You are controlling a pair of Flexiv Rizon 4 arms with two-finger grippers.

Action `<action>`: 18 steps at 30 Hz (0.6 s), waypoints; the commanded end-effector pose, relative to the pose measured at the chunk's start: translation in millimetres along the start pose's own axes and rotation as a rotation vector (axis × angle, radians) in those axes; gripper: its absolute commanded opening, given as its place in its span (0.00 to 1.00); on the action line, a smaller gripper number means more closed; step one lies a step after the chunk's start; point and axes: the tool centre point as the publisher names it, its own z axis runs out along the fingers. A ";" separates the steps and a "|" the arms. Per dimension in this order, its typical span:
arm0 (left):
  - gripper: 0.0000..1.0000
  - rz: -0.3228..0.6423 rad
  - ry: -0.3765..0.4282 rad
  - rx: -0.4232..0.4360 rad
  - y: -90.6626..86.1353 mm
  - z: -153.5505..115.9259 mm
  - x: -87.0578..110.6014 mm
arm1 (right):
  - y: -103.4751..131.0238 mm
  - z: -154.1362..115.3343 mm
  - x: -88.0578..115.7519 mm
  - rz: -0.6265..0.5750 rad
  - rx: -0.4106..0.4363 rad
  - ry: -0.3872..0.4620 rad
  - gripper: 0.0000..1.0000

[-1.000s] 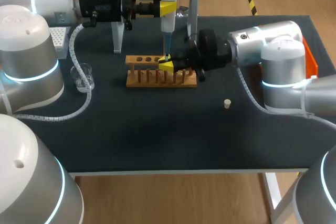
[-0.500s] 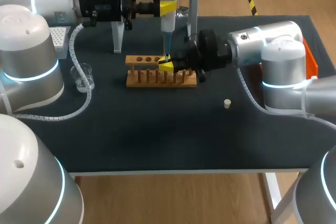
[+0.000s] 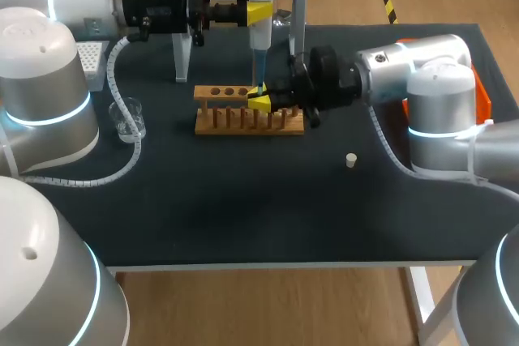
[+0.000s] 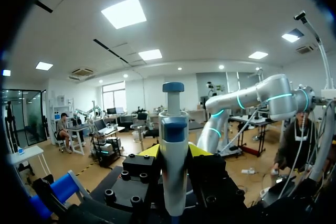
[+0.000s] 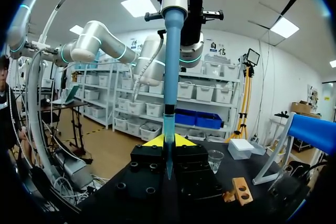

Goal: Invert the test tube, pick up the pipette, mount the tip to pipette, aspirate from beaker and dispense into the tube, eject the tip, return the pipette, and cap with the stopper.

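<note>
Test tube [image 5: 168, 153] is clear and hard to make out; the yellow fingertips of the right gripper [image 3: 258, 100] are pinched on the pipette's thin tip from both sides, just over the wooden rack [image 3: 247, 121]. Pipette [image 3: 261, 30] hangs upright directly above those fingertips, clamped in the left gripper [image 3: 259, 12], whose fingers are closed on the white body below the blue plunger. Pipette tip [image 3: 258, 70] points straight down, its end at the right gripper's fingertips. In the left wrist view the pipette body fills the gap between that gripper's yellow tips.

Beaker [image 3: 130, 119] sits on the dark table [image 3: 243, 208], well left of the rack and near the left arm's cable; stopper [image 3: 351, 160] lies alone to the front right of the rack, well apart from it. Tip box [image 3: 91, 62] is at the far left, behind the beaker. Pipette stand [image 3: 298, 14] — blue top, pale legs — is behind the rack, just behind the held pipette. Orange object [image 3: 484, 99] sits at the table's right edge, partly hidden by the right arm.
</note>
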 end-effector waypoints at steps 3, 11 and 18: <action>0.00 0.002 0.001 0.002 0.5 -0.5 -0.6 | 1.5 -1.8 1.7 0.001 0.003 -0.004 0.00; 0.00 0.002 0.001 0.002 0.5 -0.5 -0.6 | 2.0 -2.4 1.8 0.002 0.000 -0.003 0.00; 0.00 0.002 0.001 0.002 0.5 -0.5 -0.6 | 3.6 -1.9 1.8 0.017 -0.011 -0.001 0.00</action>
